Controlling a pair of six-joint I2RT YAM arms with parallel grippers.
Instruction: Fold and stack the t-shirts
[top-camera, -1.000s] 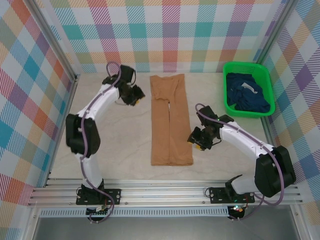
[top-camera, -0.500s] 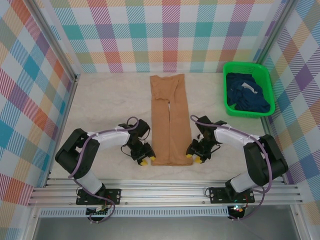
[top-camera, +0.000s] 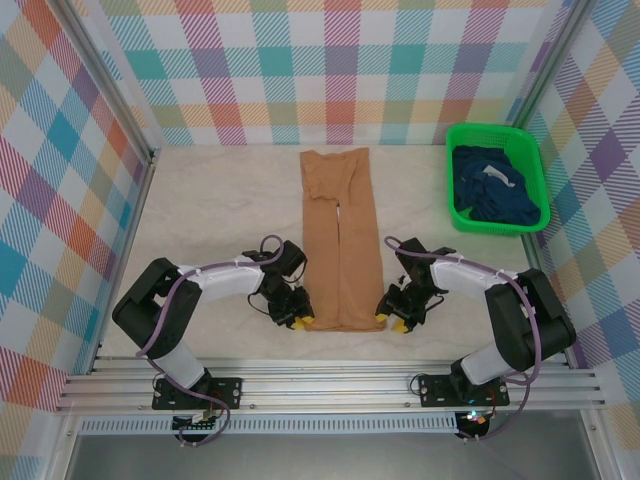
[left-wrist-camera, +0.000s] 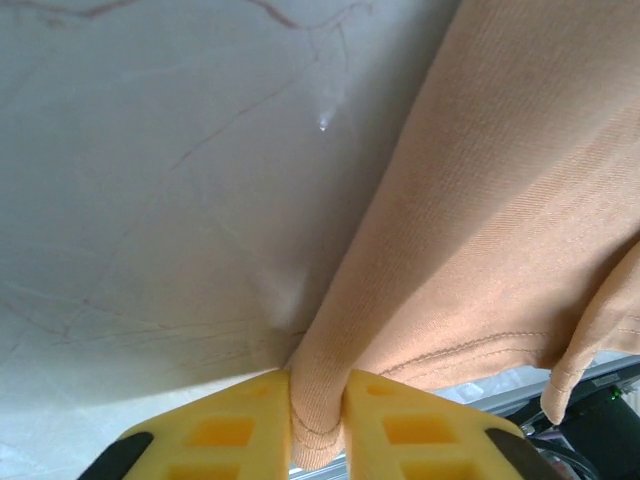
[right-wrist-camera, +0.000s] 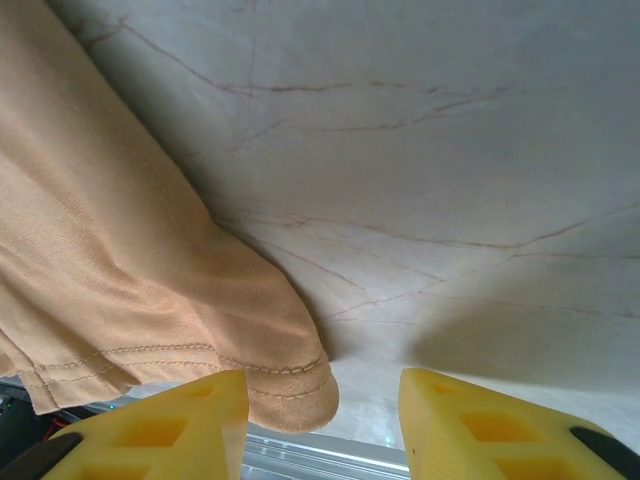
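A tan-orange t-shirt (top-camera: 341, 238) lies folded into a long strip down the middle of the table, its print hidden. My left gripper (top-camera: 301, 320) sits at the strip's near left corner, shut on the hem; the cloth (left-wrist-camera: 420, 260) bunches between the yellow fingers (left-wrist-camera: 230, 425). My right gripper (top-camera: 388, 322) stands open at the near right corner, where the hem corner (right-wrist-camera: 285, 385) lies between the yellow fingers (right-wrist-camera: 180, 430), nearer the left one and not pinched. Dark navy t-shirts (top-camera: 495, 188) are heaped in the basket.
The bright green mesh basket (top-camera: 455, 215) stands at the back right against the plaid wall. An aluminium rail (top-camera: 330, 385) runs along the table's near edge just to the near side of both grippers. Bare marbled tabletop (top-camera: 215, 210) lies to either side of the strip.
My left arm swung from the back left down to the strip's near left corner, then closed on the hem. My right gripper slid to the near right corner and stays open.
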